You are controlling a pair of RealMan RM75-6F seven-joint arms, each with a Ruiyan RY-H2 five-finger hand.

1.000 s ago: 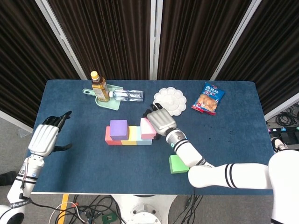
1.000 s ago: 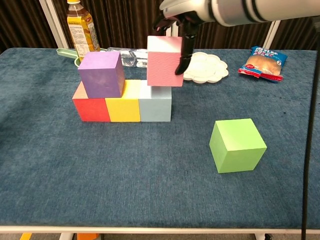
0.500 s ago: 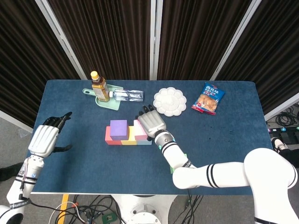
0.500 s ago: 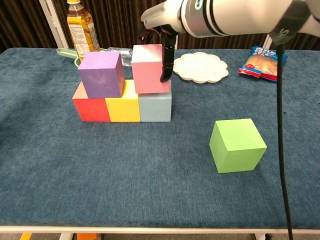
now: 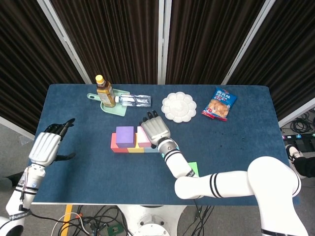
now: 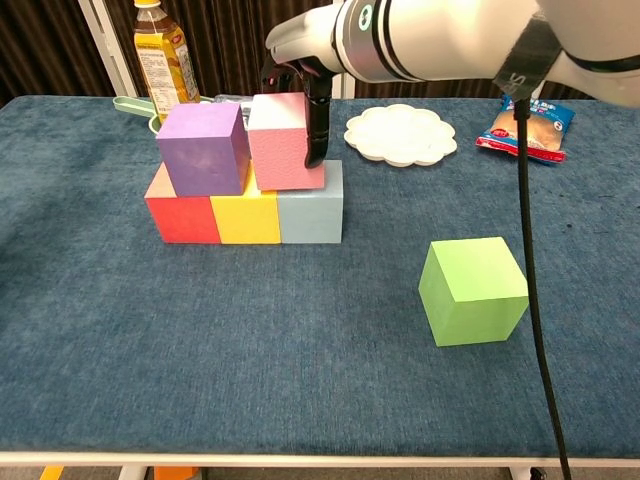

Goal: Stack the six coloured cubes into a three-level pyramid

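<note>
- Six cubes in all, catalogued outward from the pink cube (image 6: 285,142). It sits on the second level, over the seam between the yellow cube (image 6: 247,212) and the pale blue cube (image 6: 311,209), just beside the purple cube (image 6: 201,148).
- Right hand (image 5: 154,130): wrapped over the pink cube from above, fingers down its side faces; not released.
- Base row, left of the pink cube and below it: red cube (image 6: 181,214), then yellow, then pale blue, touching in a line.
- Green cube (image 6: 472,290): loose on the surface (image 6: 300,380), well apart to the right of the pink cube; likely the top piece.
- Handling, as judged: the cubes look light, rigid and matte, probably foam; hold opposite flat faces near the middle, and set down gently so neighbours are not nudged.
- Left hand (image 5: 47,144): far left of the pink cube, fingers apart, holding nothing.
- Beyond the pink cube: bottle (image 5: 105,91), white plate (image 5: 179,106), snack bag (image 5: 219,103).
</note>
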